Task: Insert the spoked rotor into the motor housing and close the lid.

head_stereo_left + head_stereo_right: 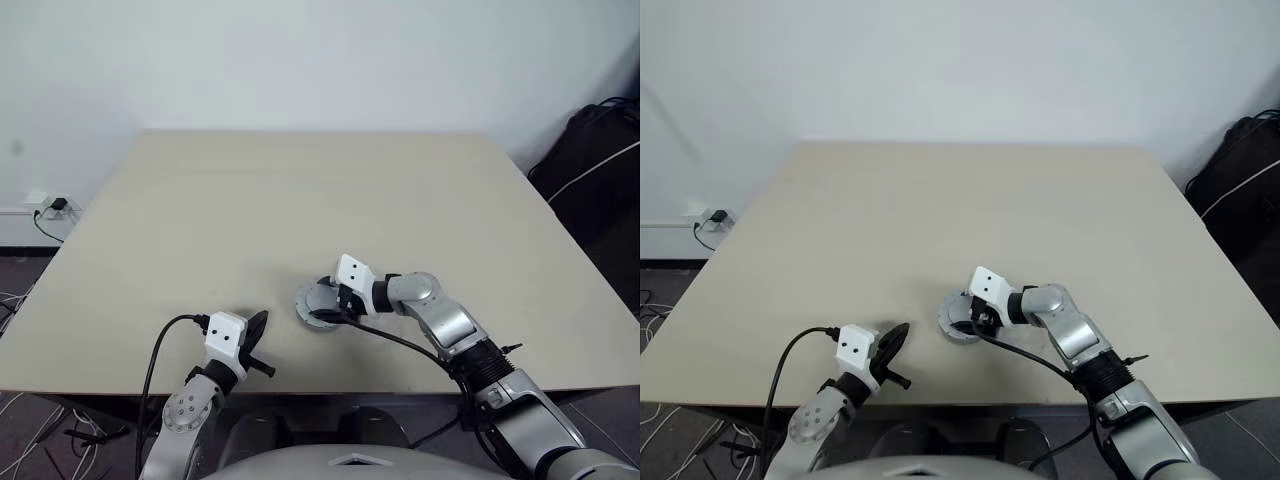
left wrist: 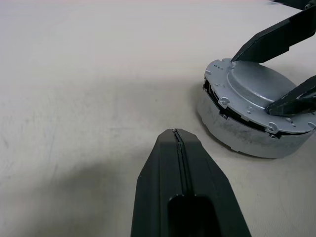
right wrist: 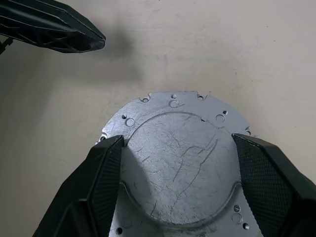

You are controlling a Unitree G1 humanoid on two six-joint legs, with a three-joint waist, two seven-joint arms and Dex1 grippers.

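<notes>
The motor housing is a grey round puck on the table, a little in front of me. The lid, a silver disc with small rim holes and a raised centre, lies on top of it, with a dark gap showing under one edge in the left wrist view. The spoked rotor is hidden. My right gripper is closed on the lid, its fingers gripping either side of the lid's raised centre. My left gripper is shut and empty, resting near the table's front edge, pointing at the housing from a short way off.
The beige table stretches bare behind the housing. A black cable runs from each wrist over the front edge. A dark bag sits on the floor at the right, and a wall socket at the left.
</notes>
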